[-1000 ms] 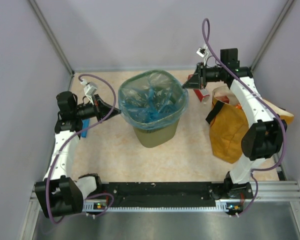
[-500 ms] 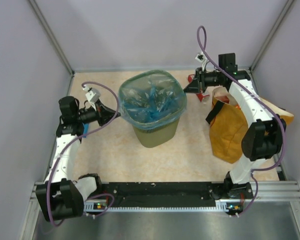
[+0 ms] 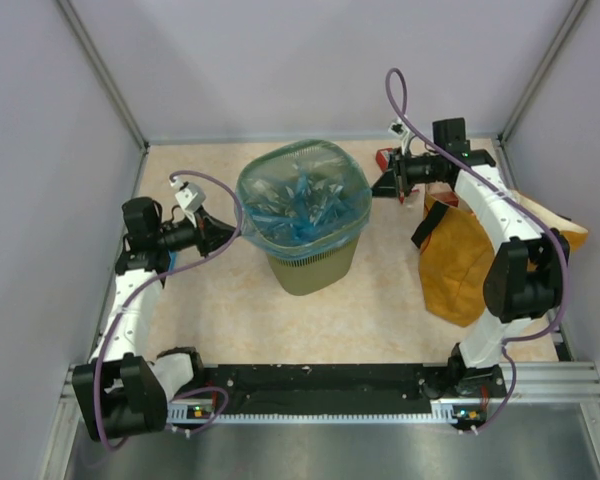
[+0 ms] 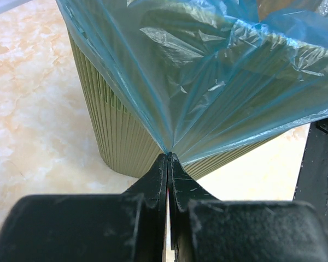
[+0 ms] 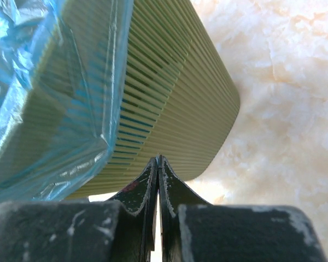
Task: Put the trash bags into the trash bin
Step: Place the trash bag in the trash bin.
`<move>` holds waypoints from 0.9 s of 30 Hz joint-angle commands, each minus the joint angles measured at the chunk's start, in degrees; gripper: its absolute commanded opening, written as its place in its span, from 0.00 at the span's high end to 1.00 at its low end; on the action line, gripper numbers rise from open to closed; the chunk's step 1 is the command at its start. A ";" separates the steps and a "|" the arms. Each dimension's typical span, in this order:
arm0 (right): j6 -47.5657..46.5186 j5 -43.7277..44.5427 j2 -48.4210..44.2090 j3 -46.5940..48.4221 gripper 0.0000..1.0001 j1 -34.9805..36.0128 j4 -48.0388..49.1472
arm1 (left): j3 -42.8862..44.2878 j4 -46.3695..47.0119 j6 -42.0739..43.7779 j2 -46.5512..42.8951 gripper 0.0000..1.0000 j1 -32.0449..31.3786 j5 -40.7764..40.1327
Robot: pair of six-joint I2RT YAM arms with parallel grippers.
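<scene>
table [image 3: 230, 310]: pale marbled top, bearing everything listed.
orange sack [image 3: 458, 260]: right of the trash bin [image 3: 310, 272], towards the near side; slumped, black handle uppermost; no part in the job.
left gripper [image 4: 168, 156]: just left of the trash bin, level with its upper wall; jaws pressed together on a pinch of blue film, pleats fanning out from the tips; grip low and outward, probably to keep the skirt taut over the rim.
trash bin: olive ribbed basket, upright, narrowing to the base; landmark for all entries.
trash bag [image 3: 280, 165]: large blue sack seated inside the trash bin, mouth turned out over the rim all round, skirt hanging partway down the wall.
darker blue crumples [image 3: 302, 205]: in the well of the trash bin; likely further bags, not certain.
right gripper [image 5: 157, 161]: off the far right corner of the trash bin, tips facing bare wall below the film's edge; jaws pressed together, nothing visible between them; film apart to one side.
red box [image 3: 384, 160]: far right of the trash bin, beyond the right gripper; mostly hidden.
stage: lining seemingly near done; left hem the only part held.
</scene>
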 commanded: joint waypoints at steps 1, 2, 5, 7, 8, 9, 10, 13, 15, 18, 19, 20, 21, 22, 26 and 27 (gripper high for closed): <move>-0.64 0.54 -2.63 0.43 1.00 -0.52 2.03 | -0.86 1.51 1.82 0.44 1.00 -0.29 -0.04; -0.37 1.25 -2.89 0.95 1.00 -0.52 1.68 | -0.77 1.51 1.74 0.36 1.00 -0.38 -0.04; -0.98 3.10 -4.04 3.85 0.87 -1.39 -0.59 | -0.42 1.60 1.12 0.00 1.00 -0.47 0.31; -4.40 3.89 -4.30 7.01 0.66 -1.83 -4.54 | 0.20 1.51 0.25 -0.26 1.00 -0.64 0.48; -6.85 3.63 -4.30 8.76 0.58 -2.18 -7.26 | 0.46 1.42 0.07 -0.43 1.00 -0.73 0.66; -11.05 3.37 -3.87 11.13 0.53 -2.27 -10.07 | 0.90 1.16 -0.02 -0.52 1.00 -0.91 0.57; -13.27 3.19 -3.52 12.55 0.49 -2.36 -12.97 | 1.60 0.81 0.07 -0.70 0.98 -1.08 0.66; -17.94 2.14 -2.37 16.16 0.38 -2.36 -18.96 | 2.65 0.19 -0.37 -1.05 0.81 -1.52 0.83; -19.61 0.39 -2.28 16.25 0.37 -2.45 -20.02 | 3.27 0.19 -1.07 -1.14 0.69 -1.96 0.66; -21.37 1.08 -1.49 16.43 0.37 -2.27 -20.38 | 4.59 0.54 -2.39 -0.70 0.49 -2.84 -0.31; -22.07 1.26 -1.49 15.82 0.38 -2.27 -20.29 | 5.20 0.98 -3.61 -0.35 0.44 -3.02 -0.48; -22.60 1.35 -1.49 15.20 0.39 -2.10 -20.12 | 5.56 2.02 -5.19 -0.09 0.39 -3.19 -0.74; -23.04 1.35 -1.40 14.50 0.40 -1.92 -20.03 | 5.82 3.25 -6.86 0.18 0.36 -3.19 -0.83; -23.22 1.00 -1.40 13.71 0.41 -1.66 -19.94 | 6.17 4.22 -8.53 0.53 0.32 -3.19 -1.10; -23.58 0.99 -3.68 9.06 0.43 0.18 -17.49 | 7.23 7.13 -13.81 1.58 0.23 -3.28 -2.77; -23.14 1.34 -4.82 7.39 0.43 0.80 -16.26 | 7.40 7.22 -15.12 1.76 0.22 -3.28 -3.29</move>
